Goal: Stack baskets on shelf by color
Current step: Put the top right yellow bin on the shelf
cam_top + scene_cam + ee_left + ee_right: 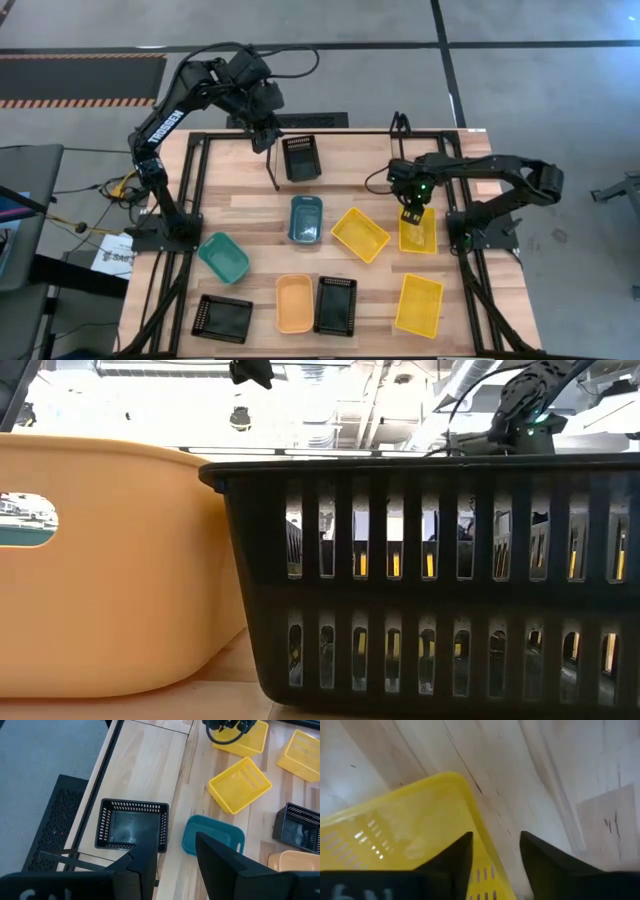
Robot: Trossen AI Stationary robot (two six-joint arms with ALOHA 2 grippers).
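Note:
Nine baskets lie flat on the wooden table. A black basket [301,157] sits near the far edge. A blue-grey basket [305,220] and two yellow baskets [360,234] [418,232] lie mid-table. Along the near side are a teal [223,257], an orange [294,303], two black [335,304] [222,318] and a third yellow basket [418,304]. My left gripper [175,865] hangs open, raised beside the far black basket [132,825]. My right gripper [495,855] is open and low over the right-hand mid-table yellow basket [395,830], one finger inside its wall, one outside. Of the shelf only thin black rods [65,856] show. My right gripper comes from above with its fingers on either side of the yellow basket's side wall near a corner [477,827]. The basket lies flat on the table. Whether a finger touches the wall, I cannot tell.
A black frame [190,190] edges the table on the left and right sides. In the low view the near orange basket [100,560] and black basket [430,580] fill the picture and hide the table behind. Bare wood lies between the far black basket and the right arm.

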